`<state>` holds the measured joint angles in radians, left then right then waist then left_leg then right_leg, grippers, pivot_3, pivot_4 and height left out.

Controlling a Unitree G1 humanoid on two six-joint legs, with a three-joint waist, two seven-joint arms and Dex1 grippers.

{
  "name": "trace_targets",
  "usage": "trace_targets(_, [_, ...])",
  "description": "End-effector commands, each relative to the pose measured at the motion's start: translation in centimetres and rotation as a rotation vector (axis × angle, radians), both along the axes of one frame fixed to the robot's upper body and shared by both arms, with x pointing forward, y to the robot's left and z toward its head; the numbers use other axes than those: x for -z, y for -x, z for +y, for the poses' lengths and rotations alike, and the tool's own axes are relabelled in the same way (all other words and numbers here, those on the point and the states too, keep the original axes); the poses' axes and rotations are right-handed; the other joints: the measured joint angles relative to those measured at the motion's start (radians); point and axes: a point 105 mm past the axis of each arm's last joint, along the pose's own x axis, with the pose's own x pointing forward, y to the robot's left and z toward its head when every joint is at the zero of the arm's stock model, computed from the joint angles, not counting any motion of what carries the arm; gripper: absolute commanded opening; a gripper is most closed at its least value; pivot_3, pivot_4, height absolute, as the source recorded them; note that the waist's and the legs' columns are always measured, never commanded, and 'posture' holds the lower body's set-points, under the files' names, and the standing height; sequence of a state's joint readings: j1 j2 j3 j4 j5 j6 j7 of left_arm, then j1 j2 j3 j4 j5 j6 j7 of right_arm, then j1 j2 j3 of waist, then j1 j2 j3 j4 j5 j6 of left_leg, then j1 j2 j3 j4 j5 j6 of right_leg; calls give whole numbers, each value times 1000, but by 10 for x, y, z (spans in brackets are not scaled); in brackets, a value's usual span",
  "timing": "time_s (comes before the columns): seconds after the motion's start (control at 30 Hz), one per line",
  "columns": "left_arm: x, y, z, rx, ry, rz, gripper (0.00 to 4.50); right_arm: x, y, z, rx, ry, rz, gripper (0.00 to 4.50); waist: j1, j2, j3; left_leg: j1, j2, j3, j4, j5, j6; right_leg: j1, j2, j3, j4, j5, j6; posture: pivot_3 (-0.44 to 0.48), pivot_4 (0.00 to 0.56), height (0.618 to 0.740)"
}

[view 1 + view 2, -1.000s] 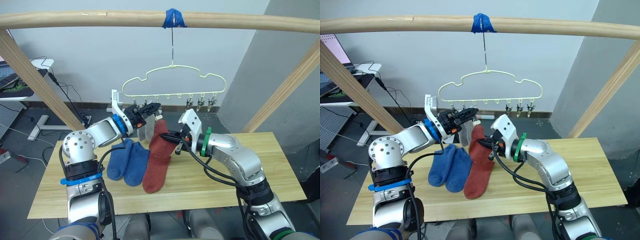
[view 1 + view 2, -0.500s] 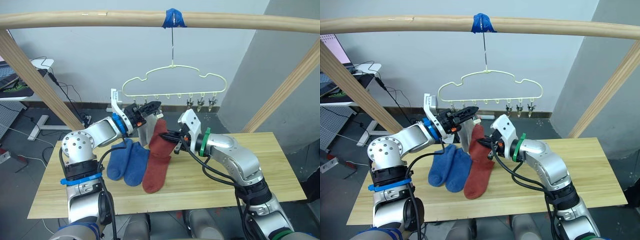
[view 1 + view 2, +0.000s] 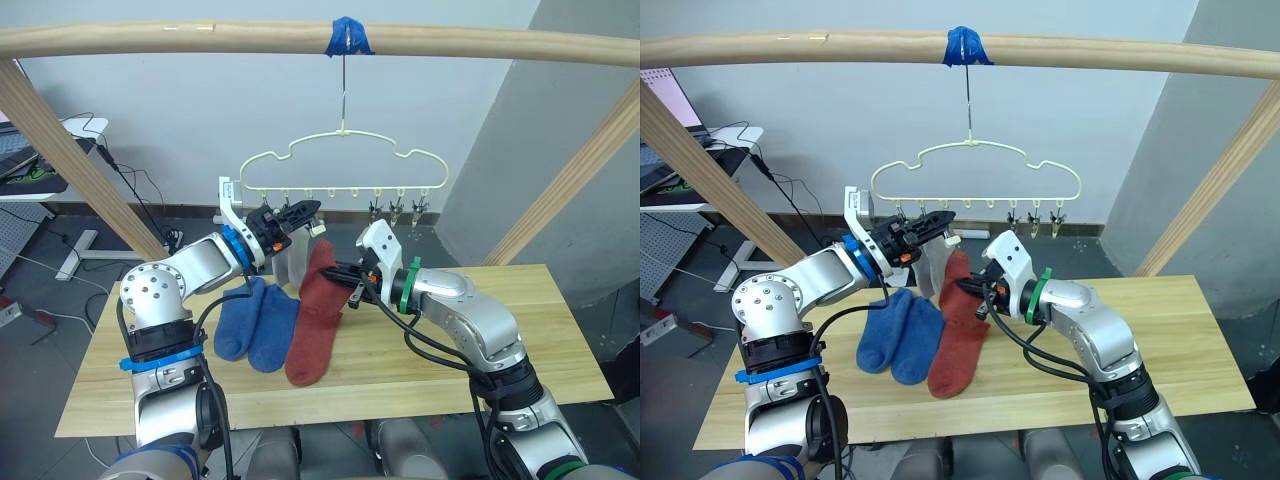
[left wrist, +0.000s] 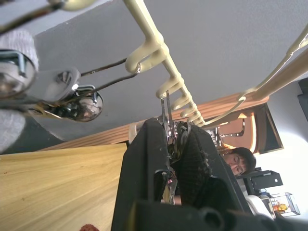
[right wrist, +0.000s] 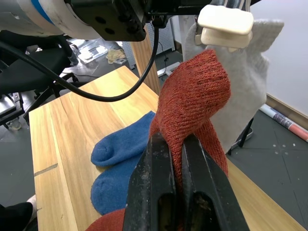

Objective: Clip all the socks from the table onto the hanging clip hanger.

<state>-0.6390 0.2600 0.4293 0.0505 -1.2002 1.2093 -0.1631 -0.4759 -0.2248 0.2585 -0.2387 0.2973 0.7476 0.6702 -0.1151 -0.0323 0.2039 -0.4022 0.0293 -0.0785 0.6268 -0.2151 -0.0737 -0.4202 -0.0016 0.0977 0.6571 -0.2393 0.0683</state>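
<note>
A grey sock already hangs from the clip hanger as the left hand pinches a metal clip, while the right hand grips a rust-red sock above the bench, beside two blue socks.

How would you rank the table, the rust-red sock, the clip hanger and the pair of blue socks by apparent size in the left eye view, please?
1. table
2. clip hanger, widest after the table, though only thin wire
3. rust-red sock and blue socks: look alike in area, so unranked; the red one, pinched by the right gripper, is partly lifted.
</note>
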Motion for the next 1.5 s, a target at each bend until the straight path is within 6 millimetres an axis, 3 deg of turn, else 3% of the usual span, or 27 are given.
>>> trace_targets(0.03, [-12,3,-3,16,14,-49,273,-13,2,4,-19,-33,-47,25,0,0,0,0,0,0,0,0,0,0,0,0,0,0,0,-82,174,740])
trace_targets(0.87, [-11,13,-7,45,-46,-105,273,-25,-9,3,-7,-46,-61,25,0,0,0,0,0,0,-1,0,0,0,0,0,-1,0,0,-78,176,740])
trace_targets(1.03, [-25,21,-8,76,7,-175,1872,-23,-13,3,5,-41,-62,0,1,0,0,0,0,0,-2,0,0,-1,0,0,-1,0,0,-73,176,740])
trace_targets(1.3, [-25,27,-4,83,-19,-178,4330,-23,-16,4,9,-45,-68,0,2,0,0,0,0,0,-2,0,0,-1,0,0,-1,0,0,-56,172,740])
trace_targets(1.43, [-23,35,5,75,-71,-181,4441,-23,-21,3,29,-50,-73,0,0,0,0,0,0,0,-2,0,0,0,0,0,-1,0,0,-49,172,740])
trace_targets(1.47, [-22,38,8,69,-96,-184,4500,-23,-23,3,38,-52,-75,538,-1,0,0,0,0,0,-2,0,0,-1,0,0,-1,0,0,-43,172,740])
trace_targets(1.5, [-23,43,14,60,-124,-195,4500,-22,-24,3,42,-52,-73,700,0,0,0,0,0,0,-2,0,0,-1,0,1,-1,0,0,-43,172,740])
